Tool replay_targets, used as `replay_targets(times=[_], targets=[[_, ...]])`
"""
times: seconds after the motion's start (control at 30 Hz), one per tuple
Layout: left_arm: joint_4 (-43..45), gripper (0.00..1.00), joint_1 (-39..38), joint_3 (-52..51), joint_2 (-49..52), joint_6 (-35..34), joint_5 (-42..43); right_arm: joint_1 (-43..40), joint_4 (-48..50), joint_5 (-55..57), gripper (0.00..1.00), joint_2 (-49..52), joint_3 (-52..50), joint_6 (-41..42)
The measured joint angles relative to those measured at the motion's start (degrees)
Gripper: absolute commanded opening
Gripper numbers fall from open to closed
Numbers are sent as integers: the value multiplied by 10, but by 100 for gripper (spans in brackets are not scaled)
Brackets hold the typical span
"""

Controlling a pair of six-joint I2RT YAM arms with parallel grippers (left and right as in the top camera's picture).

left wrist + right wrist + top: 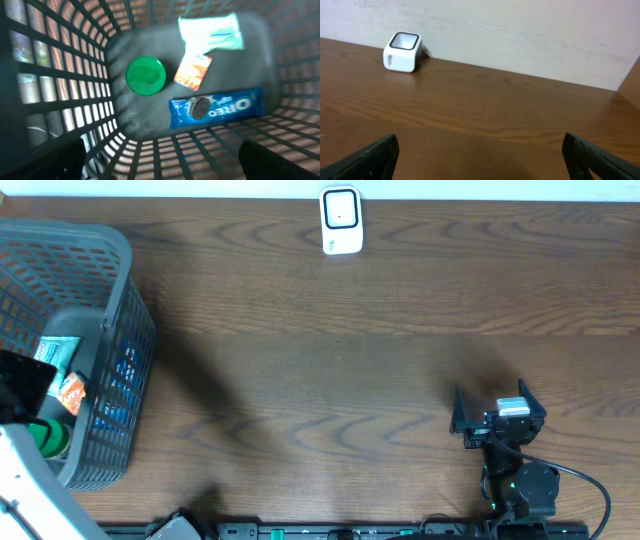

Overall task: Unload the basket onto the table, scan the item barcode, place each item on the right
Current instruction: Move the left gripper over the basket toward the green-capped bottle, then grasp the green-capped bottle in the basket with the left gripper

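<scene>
Four items, the Oreo pack [215, 107] among them, lie in the basket [70, 228]. I hang my left gripper [160, 162] spread and empty above to pick one. My right gripper [480, 157], also wide and empty, faces the scanner [402, 51].

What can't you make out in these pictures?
- Barcodes: the left wrist view is too blurred to show any on the Oreo pack, orange packet or pale pouch.
- Green lid: left wrist view, it covers whatever sits beneath.
- Scanner: its markings are too small, overhead and right wrist.
</scene>
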Motion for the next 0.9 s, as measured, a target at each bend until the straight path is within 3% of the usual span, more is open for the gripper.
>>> replay_targets(times=[0.27,0.5,0.9], targets=[[97,98,1,-123,4,10,0,0,0,0,99,0,0,0],[122,98,5,-128,21,11,-25,0,0,0,99,0,0,0],[127,98,62,-128,151,6,-34,0,0,0,99,0,0,0]])
